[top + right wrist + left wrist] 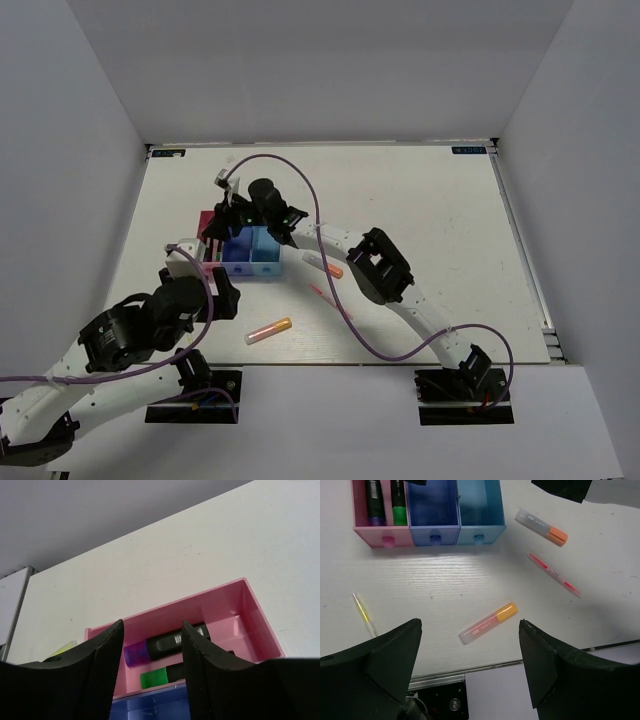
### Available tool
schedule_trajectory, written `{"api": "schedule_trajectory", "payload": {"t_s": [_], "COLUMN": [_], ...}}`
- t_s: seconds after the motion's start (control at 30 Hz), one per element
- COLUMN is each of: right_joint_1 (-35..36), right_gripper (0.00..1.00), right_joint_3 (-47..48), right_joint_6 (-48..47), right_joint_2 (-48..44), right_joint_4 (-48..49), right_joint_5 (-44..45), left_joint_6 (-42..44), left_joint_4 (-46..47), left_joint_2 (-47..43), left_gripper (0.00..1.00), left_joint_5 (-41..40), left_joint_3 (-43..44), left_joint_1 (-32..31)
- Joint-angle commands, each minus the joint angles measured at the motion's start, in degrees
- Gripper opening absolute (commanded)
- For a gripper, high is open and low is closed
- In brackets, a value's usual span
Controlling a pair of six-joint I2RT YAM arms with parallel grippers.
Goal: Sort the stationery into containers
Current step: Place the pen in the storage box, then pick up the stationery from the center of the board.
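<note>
The containers (434, 529) are three joined compartments: pink (220, 605), dark blue (434, 507) and light blue (479, 505). A purple-capped marker (165, 645) and a green-capped marker (155, 678) lie side by side in the pink one. My right gripper (152, 626) hangs open just above them with nothing between its fingers. On the table lie a pink-and-orange marker (488, 623), a grey-and-orange marker (541, 527) and a thin pink-red pen (554, 574). My left gripper (470, 650) stands wide open above the front edge, near the pink-and-orange marker, holding nothing.
A thin yellow pen (364, 613) lies on the table left of my left gripper. The table's front rail (470, 672) runs just below the pink-and-orange marker. The right arm (385, 270) reaches across the middle of the table to the tray.
</note>
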Motion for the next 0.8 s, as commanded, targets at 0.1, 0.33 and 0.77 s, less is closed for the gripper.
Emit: {"api": "schedule_trajectory", "payload": {"t_s": [0.1,0.33,0.77], "right_joint_1": [-0.3,-4.9,-22.6], "right_gripper": [0.40,0.00,0.00], "right_joint_3": [1.7,0.5,-48.7], "right_joint_6": [-4.0,-14.8,-25.5], "right_joint_2": [-6.2,-21.8,-57.1], "right_joint_4": [-1.9,-34.1,-61.2], "right_joint_5": [1.0,13.6,-0.3], "left_joint_6": [1.4,10.6,32.4], "left_joint_4": [-1.4,-2.6,13.8], "left_joint_2": [1.1,9.0,38.5], "left_gripper": [0.64,0.04,0.82], "left_joint_5": [1.5,7.2,22.1], "left_joint_3": [0.1,2.6,-3.9], "left_joint_1": [0.1,0.1,1.6]}}
